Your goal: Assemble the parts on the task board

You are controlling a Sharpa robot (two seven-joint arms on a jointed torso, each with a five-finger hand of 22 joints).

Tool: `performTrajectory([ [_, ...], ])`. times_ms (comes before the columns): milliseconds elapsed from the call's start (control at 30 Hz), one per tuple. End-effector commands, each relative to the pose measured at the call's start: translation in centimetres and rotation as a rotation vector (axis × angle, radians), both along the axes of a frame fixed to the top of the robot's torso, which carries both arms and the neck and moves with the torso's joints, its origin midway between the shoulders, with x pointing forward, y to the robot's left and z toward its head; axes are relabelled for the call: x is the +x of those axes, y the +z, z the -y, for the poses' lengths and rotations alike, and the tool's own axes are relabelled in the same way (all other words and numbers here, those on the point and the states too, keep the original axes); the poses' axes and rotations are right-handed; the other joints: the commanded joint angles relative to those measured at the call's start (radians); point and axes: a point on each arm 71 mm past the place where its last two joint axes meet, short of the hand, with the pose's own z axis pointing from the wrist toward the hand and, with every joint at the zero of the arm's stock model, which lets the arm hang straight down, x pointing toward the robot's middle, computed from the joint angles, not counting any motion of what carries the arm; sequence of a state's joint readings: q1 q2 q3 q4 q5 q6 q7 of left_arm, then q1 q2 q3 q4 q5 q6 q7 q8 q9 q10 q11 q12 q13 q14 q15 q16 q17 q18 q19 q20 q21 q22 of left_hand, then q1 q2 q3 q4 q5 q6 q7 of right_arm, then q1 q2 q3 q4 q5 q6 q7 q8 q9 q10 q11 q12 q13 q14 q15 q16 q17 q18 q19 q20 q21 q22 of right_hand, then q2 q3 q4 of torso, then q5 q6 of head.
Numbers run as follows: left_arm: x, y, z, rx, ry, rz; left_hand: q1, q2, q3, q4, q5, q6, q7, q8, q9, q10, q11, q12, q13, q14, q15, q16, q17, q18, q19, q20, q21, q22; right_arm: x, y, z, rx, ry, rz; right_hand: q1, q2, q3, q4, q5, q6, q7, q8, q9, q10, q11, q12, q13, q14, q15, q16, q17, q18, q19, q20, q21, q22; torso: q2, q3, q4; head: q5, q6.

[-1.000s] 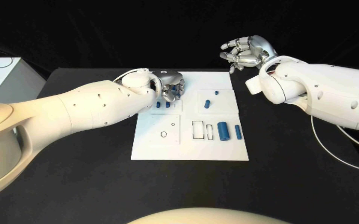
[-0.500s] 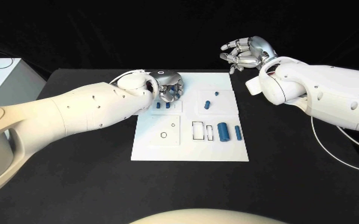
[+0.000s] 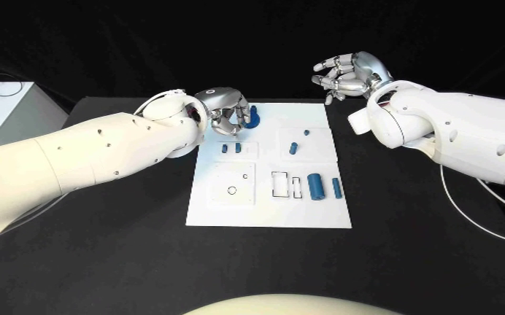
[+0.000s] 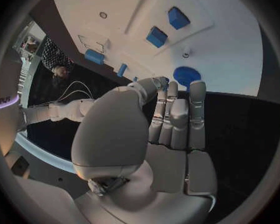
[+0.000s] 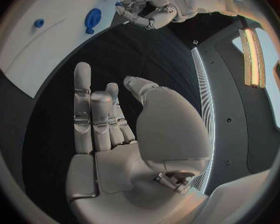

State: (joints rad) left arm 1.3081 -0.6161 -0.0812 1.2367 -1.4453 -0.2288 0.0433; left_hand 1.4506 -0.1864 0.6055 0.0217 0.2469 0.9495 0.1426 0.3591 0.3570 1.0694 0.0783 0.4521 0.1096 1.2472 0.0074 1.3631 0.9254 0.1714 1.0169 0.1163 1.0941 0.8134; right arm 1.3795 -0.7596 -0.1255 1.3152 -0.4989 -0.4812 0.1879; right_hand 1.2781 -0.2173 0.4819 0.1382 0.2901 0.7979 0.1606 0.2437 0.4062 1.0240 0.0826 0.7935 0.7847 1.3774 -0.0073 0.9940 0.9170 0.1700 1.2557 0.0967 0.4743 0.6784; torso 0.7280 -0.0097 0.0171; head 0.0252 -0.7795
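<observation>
The white task board [image 3: 268,205] lies in the middle of the black table. My left hand [image 3: 224,106] hovers over its far left corner and pinches a small blue part [image 3: 252,116] at its fingertips; the left wrist view shows a round blue part [image 4: 187,77] on the board in front of the fingers [image 4: 177,109]. Two small blue parts [image 3: 230,148] lie below the hand. Other blue parts [image 3: 293,147] lie mid-board, and a thick blue cylinder [image 3: 314,182] and a slimmer one [image 3: 336,187] lie at the right. My right hand [image 3: 347,74] is raised beyond the far right corner, fingers apart, holding nothing.
The board carries a rectangular slot [image 3: 278,182], an oval outline [image 3: 231,190] and a small ring [image 3: 244,176]. A white box [image 3: 21,111] stands at the table's left edge. A white cable [image 3: 463,198] hangs by my right arm.
My left hand has risen from the board's far left field and moved back, carrying a small blue part. The right hand has stayed nearly still.
</observation>
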Motion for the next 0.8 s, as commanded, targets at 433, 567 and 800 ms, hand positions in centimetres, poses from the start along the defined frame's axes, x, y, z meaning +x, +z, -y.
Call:
performTrajectory([
  [433, 0.6, -1.0, -1.8, 0.044, 0.034, -0.061, -0.01, 0.0, -0.001, -0.007, -0.004, 0.011, 0.003, -0.007, 0.002, 0.01, 0.001, -0.01, 0.001, 0.006, 0.004, 0.004, -0.004, -0.002, 0.008, 0.002, 0.004, 0.002, 0.0, 0.1, 0.1, -0.002, 0.003, 0.002, -0.006, -0.007, 0.004, 0.0, 0.006, 0.004, 0.006, 0.006, 0.001, 0.002, -0.007, -0.001, -0.001, 0.009, 0.001, -0.005, 0.001, 0.013, 0.007, -0.002, -0.002, -0.001, 0.002, -0.0017, -0.0039, 0.007, -0.006],
  [567, 0.7, -1.1, -1.9, 0.054, 0.037, -0.065, -0.01, 0.0, -0.001, -0.007, -0.004, 0.011, 0.003, -0.007, 0.002, 0.01, 0.001, -0.01, 0.001, 0.006, 0.004, 0.004, -0.004, -0.002, 0.008, 0.002, 0.004, 0.002, 0.0, 0.1, 0.1, -0.002, 0.002, 0.002, -0.006, -0.007, 0.004, 0.0, 0.006, 0.004, 0.006, 0.006, 0.001, 0.002, -0.007, -0.001, -0.001, 0.009, 0.001, -0.005, 0.001, 0.013, 0.007, -0.002, -0.002, -0.001, 0.001, -0.0009, -0.0037, 0.007, -0.008],
  [800, 0.8, -1.4, -2.1, 0.068, 0.04, -0.077, -0.01, 0.0, -0.001, -0.008, -0.004, 0.011, 0.003, -0.007, 0.002, 0.011, 0.0, -0.012, 0.001, 0.006, 0.004, 0.004, -0.004, -0.002, 0.007, 0.002, 0.003, 0.001, 0.0, 0.1, 0.2, -0.002, 0.0, 0.003, -0.006, -0.007, 0.004, 0.0, 0.006, 0.005, 0.005, 0.008, 0.002, 0.004, -0.007, -0.001, -0.005, 0.012, 0.0, -0.01, 0.0, 0.013, 0.012, -0.003, -0.007, -0.005, 0.0, -0.0006, -0.001, 0.006, -0.009],
])
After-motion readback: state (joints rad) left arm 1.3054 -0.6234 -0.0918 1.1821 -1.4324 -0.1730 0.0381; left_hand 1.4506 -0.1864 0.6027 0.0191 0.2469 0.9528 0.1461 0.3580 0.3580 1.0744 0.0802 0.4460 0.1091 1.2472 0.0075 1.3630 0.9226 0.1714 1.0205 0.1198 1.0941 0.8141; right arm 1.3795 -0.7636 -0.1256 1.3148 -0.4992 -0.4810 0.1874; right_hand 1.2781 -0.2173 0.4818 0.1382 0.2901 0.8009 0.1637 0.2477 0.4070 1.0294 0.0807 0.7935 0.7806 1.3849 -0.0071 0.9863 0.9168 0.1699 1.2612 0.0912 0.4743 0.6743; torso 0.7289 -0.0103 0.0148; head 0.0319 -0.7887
